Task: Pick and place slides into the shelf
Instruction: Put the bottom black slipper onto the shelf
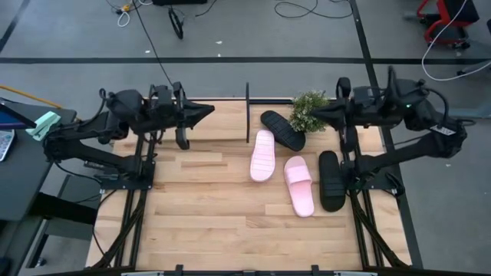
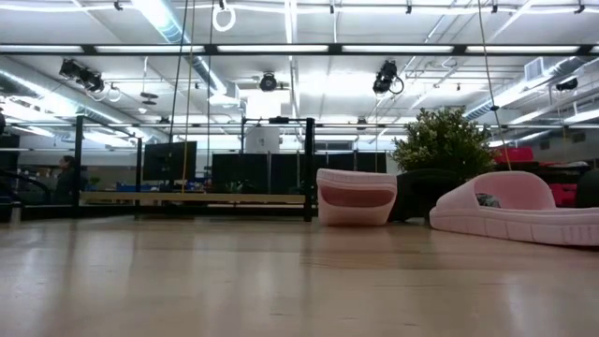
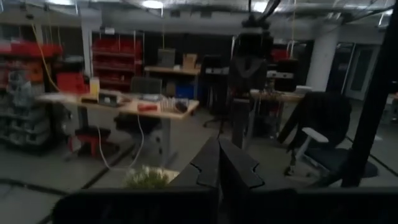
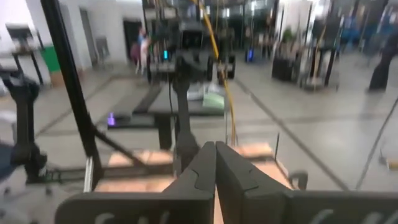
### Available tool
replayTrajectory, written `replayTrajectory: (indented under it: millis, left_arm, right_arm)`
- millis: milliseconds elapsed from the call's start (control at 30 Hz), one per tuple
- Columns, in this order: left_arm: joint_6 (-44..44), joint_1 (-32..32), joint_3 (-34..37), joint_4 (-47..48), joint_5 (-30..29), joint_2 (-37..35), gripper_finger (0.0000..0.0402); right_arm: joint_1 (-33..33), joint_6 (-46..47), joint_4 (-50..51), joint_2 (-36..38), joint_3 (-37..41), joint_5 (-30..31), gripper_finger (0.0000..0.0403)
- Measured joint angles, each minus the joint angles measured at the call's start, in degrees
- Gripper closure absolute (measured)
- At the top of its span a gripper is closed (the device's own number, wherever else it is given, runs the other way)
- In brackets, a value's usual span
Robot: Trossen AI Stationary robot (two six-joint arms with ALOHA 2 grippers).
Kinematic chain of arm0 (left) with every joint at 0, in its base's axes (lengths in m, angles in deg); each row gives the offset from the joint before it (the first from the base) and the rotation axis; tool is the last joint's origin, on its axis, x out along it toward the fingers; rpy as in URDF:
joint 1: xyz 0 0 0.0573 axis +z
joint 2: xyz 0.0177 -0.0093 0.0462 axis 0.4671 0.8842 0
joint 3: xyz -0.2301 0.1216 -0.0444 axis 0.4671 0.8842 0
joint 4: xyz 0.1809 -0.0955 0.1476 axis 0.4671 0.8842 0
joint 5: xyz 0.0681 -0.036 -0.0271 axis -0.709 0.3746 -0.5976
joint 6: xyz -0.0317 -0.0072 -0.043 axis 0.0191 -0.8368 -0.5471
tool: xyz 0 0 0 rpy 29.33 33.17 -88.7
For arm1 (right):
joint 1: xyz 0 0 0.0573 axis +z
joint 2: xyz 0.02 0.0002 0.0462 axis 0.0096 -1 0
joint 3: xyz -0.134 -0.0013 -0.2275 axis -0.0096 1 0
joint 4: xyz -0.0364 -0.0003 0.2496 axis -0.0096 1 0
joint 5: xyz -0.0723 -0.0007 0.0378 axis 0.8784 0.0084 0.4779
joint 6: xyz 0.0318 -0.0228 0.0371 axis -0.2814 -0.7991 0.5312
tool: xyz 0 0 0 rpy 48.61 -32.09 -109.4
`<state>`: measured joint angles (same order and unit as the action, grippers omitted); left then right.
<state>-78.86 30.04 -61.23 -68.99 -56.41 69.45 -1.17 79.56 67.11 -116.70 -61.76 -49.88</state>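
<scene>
On the wooden surface (image 1: 199, 207) all four slides are loose, none on the shelf (image 1: 247, 113) along the far edge: pink slide (image 1: 262, 156), second pink one (image 1: 300, 185), black slide (image 1: 331, 180), and another black one (image 1: 282, 129) right by the potted plant (image 1: 309, 112). Left claw (image 1: 207, 112) and right claw (image 1: 317, 114) both hover up high, fingers pressed together, holding nothing. So picking hasn't started imo; next, one claw needs to spread and drop onto a slide
</scene>
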Motion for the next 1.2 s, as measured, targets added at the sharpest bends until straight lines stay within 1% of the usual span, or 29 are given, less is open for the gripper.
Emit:
replayTrajectory:
  millis: [100,200,300,367,433,600,700,767,867,1100,1200]
  left_arm:
    - [-0.28,0.0,0.0,1.29,0.03,0.49,0.0383]
    - [-0.06,0.0,0.01,2.61,0.05,0.91,0.0387]
    - [0.2,0.0,-0.02,1.66,-0.13,1.26,0.0395]
    - [-0.2,0.0,-0.02,1.9,-1.41,1.37,0.0397]
    - [-0.25,0.0,-0.02,2.21,-2.37,1.37,0.0397]
    - [0.21,0.0,-0.01,2.57,-2.58,1.37,0.039]
    - [0.4,0.53,0.0,2.64,-4.98,1.37,0.0393]
    - [0.4,1.02,0.0,3.08,-5.54,1.37,0.0394]
    - [0.12,1.58,0.0,3.88,-5.7,1.35,0.0386]
    - [-1.84,1.42,0.0,5.8,-5.37,1.37,0.0365]
    - [-3.23,1.86,0.0,7.0,-5.3,1.37,0.0363]
  right_arm:
    - [0.0,2.56,5.71,-1.7,-2.56,-0.01,0.0392]
    - [-0.02,3.29,8.47,-2.48,-3.34,0.17,0.0392]
    - [0.0,2.86,8.99,-2.62,-3.34,0.2,0.0392]
    - [0.0,1.89,9.02,-2.7,-3.34,0.21,0.0392]
    - [0.0,1.7,9.04,-2.7,-3.34,0.23,0.0392]
    - [0.0,1.95,9.02,-2.7,-3.34,0.23,0.0392]
    - [0.0,1.06,9.01,-2.7,-3.34,0.25,0.0392]
    - [0.0,-0.35,8.99,-2.7,-3.34,0.23,0.0392]
    - [0.01,-1.4,8.95,-2.7,-3.34,0.11,0.0392]
    - [0.0,0.29,9.02,-3.03,-3.34,0.04,0.0392]
    - [0.0,1.52,12.24,-3.14,-3.34,0.04,0.0392]
